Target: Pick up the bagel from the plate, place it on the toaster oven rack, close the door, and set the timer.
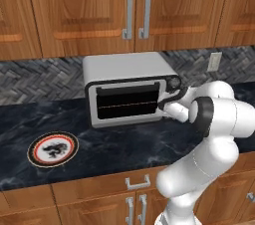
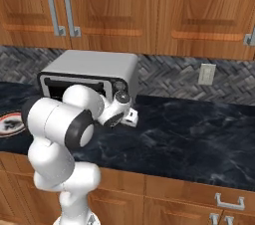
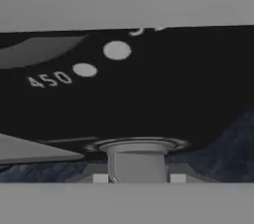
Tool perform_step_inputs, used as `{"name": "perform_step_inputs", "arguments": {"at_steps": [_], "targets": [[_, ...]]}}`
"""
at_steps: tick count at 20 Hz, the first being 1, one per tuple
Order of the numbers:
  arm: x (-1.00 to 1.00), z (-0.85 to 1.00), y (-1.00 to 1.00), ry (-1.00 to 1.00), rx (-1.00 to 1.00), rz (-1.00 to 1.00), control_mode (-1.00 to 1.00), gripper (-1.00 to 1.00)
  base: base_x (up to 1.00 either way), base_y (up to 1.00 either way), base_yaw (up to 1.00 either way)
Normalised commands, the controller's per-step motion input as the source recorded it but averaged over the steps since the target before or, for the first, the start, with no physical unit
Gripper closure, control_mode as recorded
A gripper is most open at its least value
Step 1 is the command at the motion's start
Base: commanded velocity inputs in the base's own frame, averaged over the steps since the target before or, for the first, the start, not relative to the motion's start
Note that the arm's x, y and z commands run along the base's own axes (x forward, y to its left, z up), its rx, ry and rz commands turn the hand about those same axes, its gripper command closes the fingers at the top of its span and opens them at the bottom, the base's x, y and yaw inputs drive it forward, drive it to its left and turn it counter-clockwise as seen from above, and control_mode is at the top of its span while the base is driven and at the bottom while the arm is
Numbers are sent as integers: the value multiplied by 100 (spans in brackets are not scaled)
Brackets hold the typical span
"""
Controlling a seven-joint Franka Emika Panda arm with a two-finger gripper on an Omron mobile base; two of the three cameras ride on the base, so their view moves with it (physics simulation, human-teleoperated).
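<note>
- The fingers (image 3: 136,178) were closed on the timer knob (image 3: 136,161) of the toaster oven (image 1: 124,69), which sat directly between them against the dark control panel (image 3: 149,94).
- The knob looked small, rigid and smooth; a pinch across its sides, squarely on, would likely keep it from slipping while turning.
- The door (image 1: 128,102) stood shut, left of the fingers.
- The bagel could not be made out behind the glass.
- The plate (image 1: 53,149) lay bare on the worktop (image 1: 149,144), well apart to the left.

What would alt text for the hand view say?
The pincer is closed on a silver knob at the bottom of the toaster oven's black control panel. White dots and the number 450 are printed above.
</note>
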Motion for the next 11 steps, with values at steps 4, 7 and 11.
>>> {"name": "perform_step_inputs", "arguments": {"at_steps": [4, 7, 11], "targets": [[0, 73, -43, -18, 33, 21, -100, 100, 0, 0, 0], [0, 69, -47, -17, 32, 20, -100, 100, 0, 0, 0], [0, 70, -48, -15, 32, 19, -100, 100, 0, 0, 0]]}}
